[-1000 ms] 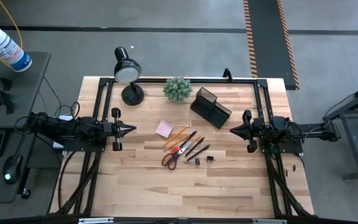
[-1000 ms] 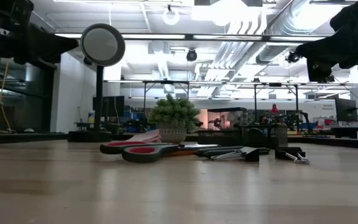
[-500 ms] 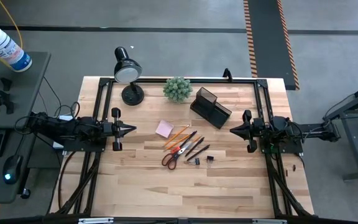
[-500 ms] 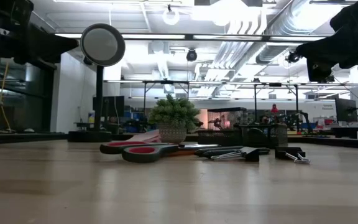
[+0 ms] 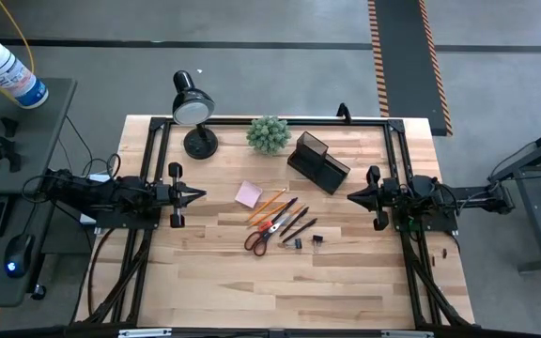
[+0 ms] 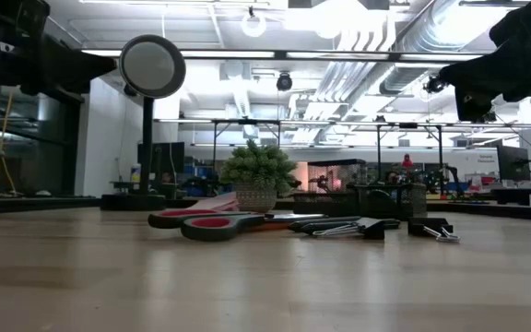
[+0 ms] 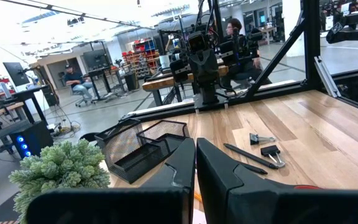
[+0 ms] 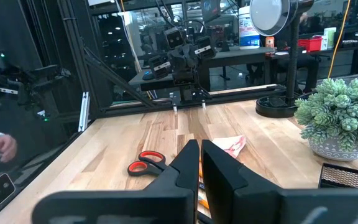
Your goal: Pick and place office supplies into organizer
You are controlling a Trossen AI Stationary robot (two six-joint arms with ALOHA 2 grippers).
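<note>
The office supplies lie mid-table: a pink sticky-note pad (image 5: pixel 248 194), orange pencils (image 5: pixel 269 204), dark pens (image 5: pixel 294 222), red-handled scissors (image 5: pixel 262 236) and small black clips (image 5: pixel 306 241). The dark organizer (image 5: pixel 317 161) stands behind them toward the far edge. My left gripper (image 5: pixel 200 194) hovers shut at the table's left side, pointing level toward the supplies. My right gripper (image 5: pixel 350 196) hovers shut at the right side, facing it. The left wrist view shows the organizer (image 7: pixel 143 146) and clips (image 7: pixel 266 146); the right wrist view shows the scissors (image 8: pixel 146 163) and pad (image 8: pixel 232 146).
A black desk lamp (image 5: pixel 193 108) and a green plant ball (image 5: pixel 269 134) stand at the far edge, left of the organizer. A dark frame (image 5: pixel 252 121) runs round the far part of the table. Bare wood lies toward the near edge. People sit in the room beyond the table (image 7: pixel 232 28).
</note>
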